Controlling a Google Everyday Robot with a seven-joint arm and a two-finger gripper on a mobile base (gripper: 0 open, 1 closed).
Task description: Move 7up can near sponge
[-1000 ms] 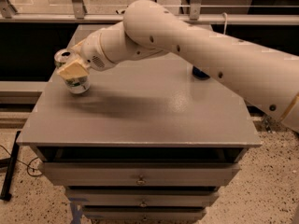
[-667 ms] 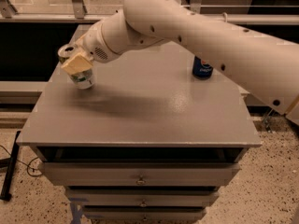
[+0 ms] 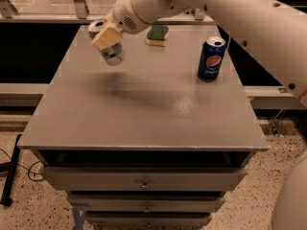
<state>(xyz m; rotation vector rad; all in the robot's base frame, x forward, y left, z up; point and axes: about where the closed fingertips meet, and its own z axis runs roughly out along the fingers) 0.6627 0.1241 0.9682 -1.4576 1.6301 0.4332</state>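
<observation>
My gripper [image 3: 106, 36] is over the far left of the grey table [image 3: 144, 109], shut on the 7up can [image 3: 112, 53]. The can is silver-white, held tilted in the air above the tabletop, with its lower end showing below the tan fingers [image 3: 106, 35]. The sponge [image 3: 158, 34], dark green on a yellow base, lies at the table's far edge, to the right of the gripper and apart from the can. My white arm reaches in from the upper right.
A blue Pepsi can [image 3: 211, 58] stands upright on the right side of the table. The table is a cabinet with drawers [image 3: 144, 181] below. A dark gap and railings run behind it, and speckled floor lies on both sides.
The gripper has lifted the 7up can off the table and carried it up and to the right. The arm has swung back, uncovering the sponge and the Pepsi can.
</observation>
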